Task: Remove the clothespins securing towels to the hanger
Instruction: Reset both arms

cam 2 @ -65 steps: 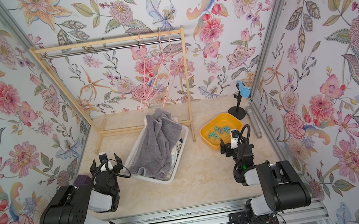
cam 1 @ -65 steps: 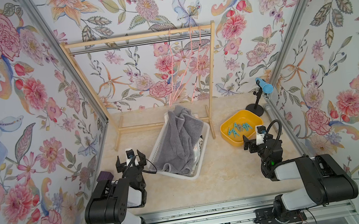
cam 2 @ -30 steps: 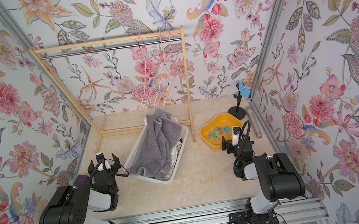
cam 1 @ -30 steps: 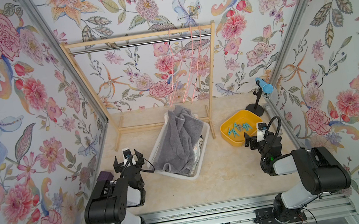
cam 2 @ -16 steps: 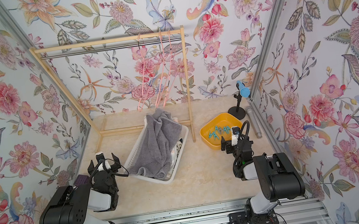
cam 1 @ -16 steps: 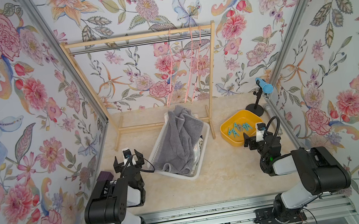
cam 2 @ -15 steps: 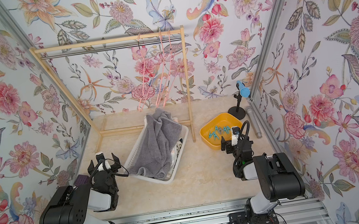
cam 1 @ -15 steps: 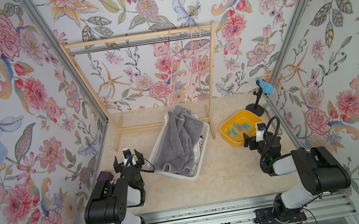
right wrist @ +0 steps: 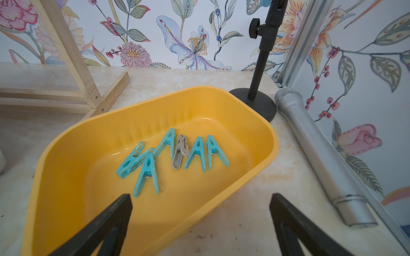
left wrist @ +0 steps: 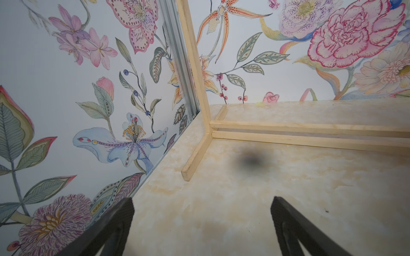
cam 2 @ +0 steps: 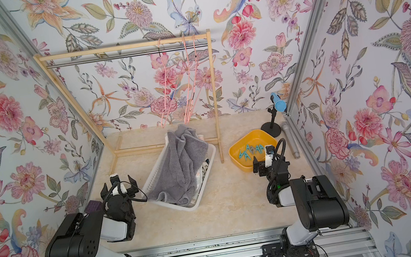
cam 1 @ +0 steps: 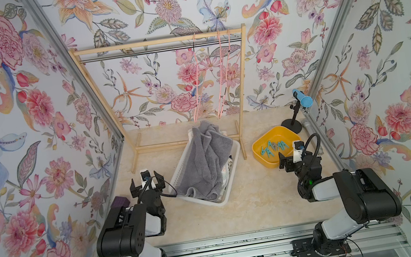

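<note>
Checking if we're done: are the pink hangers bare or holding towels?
Bare. The pink hangers hang empty; the grey towel lies in the white basket, the clothespins in the yellow tub.

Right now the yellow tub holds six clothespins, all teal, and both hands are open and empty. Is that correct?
Not all teal: in the right wrist view the yellow tub holds six clothespins, five teal and one grey clothespin. The left hand and right hand are open and empty.

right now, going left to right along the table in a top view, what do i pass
purple block, white basket with the grey towel, yellow tub of clothespins, silver microphone
</note>
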Available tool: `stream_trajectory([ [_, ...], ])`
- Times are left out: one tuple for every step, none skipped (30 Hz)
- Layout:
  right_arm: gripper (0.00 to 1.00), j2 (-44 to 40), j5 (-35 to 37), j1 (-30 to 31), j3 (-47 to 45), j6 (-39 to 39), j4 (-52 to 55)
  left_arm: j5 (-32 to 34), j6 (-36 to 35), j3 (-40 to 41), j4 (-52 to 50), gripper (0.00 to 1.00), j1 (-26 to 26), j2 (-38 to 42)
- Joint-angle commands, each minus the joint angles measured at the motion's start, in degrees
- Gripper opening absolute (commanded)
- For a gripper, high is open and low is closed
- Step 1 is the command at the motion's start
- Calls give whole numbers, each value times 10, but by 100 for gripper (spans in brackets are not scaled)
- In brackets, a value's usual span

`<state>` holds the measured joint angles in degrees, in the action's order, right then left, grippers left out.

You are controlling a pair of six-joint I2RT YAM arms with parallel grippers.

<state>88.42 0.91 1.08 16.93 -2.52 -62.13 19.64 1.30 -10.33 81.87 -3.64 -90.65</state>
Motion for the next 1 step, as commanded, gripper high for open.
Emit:
stream_trajectory([
  [100,0,-1,-2,3,6,-3,-13,0,-2,16,100,4,4],
])
